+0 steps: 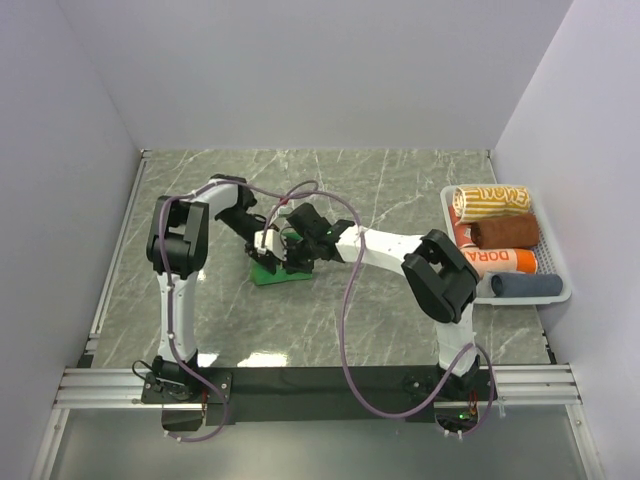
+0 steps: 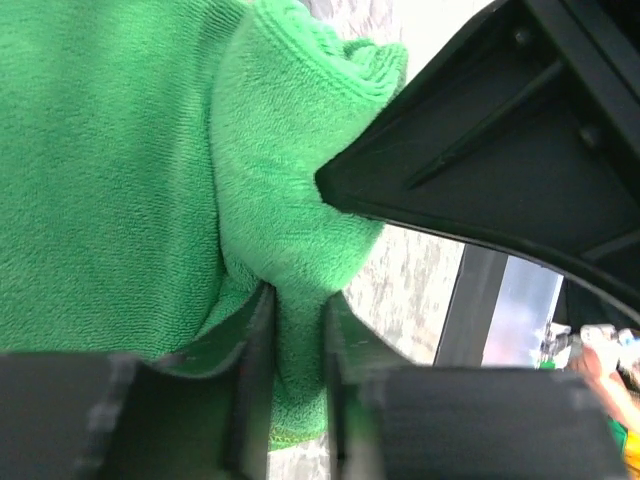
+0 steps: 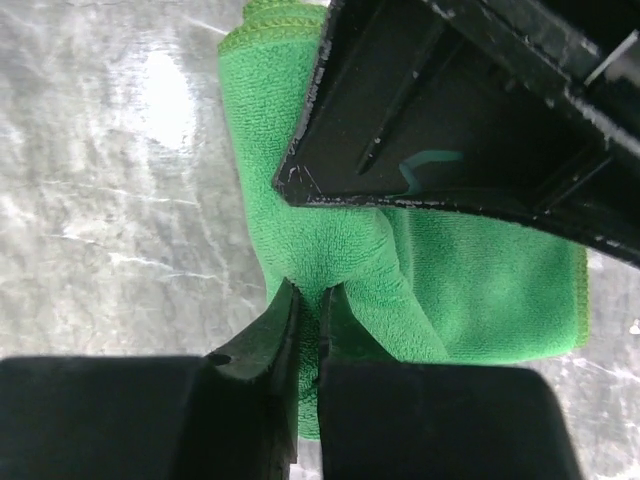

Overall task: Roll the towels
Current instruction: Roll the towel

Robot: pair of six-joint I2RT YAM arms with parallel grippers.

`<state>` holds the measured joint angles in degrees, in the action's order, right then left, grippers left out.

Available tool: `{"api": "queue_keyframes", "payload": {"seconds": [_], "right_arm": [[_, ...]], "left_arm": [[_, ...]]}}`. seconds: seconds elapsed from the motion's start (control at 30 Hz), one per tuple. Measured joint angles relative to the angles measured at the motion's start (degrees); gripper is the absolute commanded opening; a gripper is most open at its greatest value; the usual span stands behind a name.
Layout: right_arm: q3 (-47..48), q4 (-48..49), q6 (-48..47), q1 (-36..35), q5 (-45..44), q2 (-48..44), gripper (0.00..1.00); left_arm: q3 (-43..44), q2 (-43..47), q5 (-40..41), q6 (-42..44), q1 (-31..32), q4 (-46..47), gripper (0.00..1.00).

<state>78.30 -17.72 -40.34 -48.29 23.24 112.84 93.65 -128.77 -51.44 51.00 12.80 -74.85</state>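
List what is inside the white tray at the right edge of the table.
The white tray holds four rolled towels: yellow-striped, brown, orange-lettered, blue-grey. An orange-red towel beneath them is partly covered.

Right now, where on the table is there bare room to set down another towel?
Bare marble runs along the far side of the table, by the back wall, and on the near side of the green towel. It is crowded mid-table, where the left gripper and right gripper pinch that towel, and in the tray at right, full of rolled towels.
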Motion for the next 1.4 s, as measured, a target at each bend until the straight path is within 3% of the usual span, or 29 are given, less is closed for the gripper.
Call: {"api": "queue_keyframes", "payload": {"seconds": [0.17, 0.37, 0.53, 0.7, 0.87, 1.03, 1.23, 1.4], "right_arm": [[2.7, -3.6, 0.4, 1.0, 3.6, 1.4, 0.00], [9.7, -11.4, 3.6, 2.2, 12.9, 6.3, 0.00], [14.5, -19.0, 8.6, 3.9, 22.6, 10.8, 0.00], [19.6, -24.6, 14.1, 5.6, 30.6, 16.7, 0.00], [26.1, -31.0, 19.6, 6.7, 38.2, 23.6, 0.00], [31.0, -36.3, 25.5, 7.5, 44.3, 29.4, 0.00], [34.2, -40.5, 30.6, 8.4, 49.6, 34.1, 0.00], [34.9, -42.6, 32.0, 8.5, 51.9, 35.8, 0.00]], "left_arm": [[-5.7, 3.6, -3.8, -3.9, -2.9, 6.8, 0.44], [-16.7, 12.7, -6.1, -10.4, -10.9, 18.1, 0.50], [-24.9, 27.0, -4.0, -11.8, -18.7, 27.5, 0.53], [-35.6, 44.4, -1.1, -10.6, -18.5, 32.7, 0.61], [-45.9, 58.7, 4.9, -6.1, -13.0, 35.6, 0.68], [-55.0, 68.5, 13.6, -2.3, 0.4, 40.1, 0.74], [-60.7, 71.9, 22.5, 1.0, 13.2, 45.3, 0.81], [-64.7, 72.0, 28.7, 3.4, 18.7, 52.4, 0.82]]}}
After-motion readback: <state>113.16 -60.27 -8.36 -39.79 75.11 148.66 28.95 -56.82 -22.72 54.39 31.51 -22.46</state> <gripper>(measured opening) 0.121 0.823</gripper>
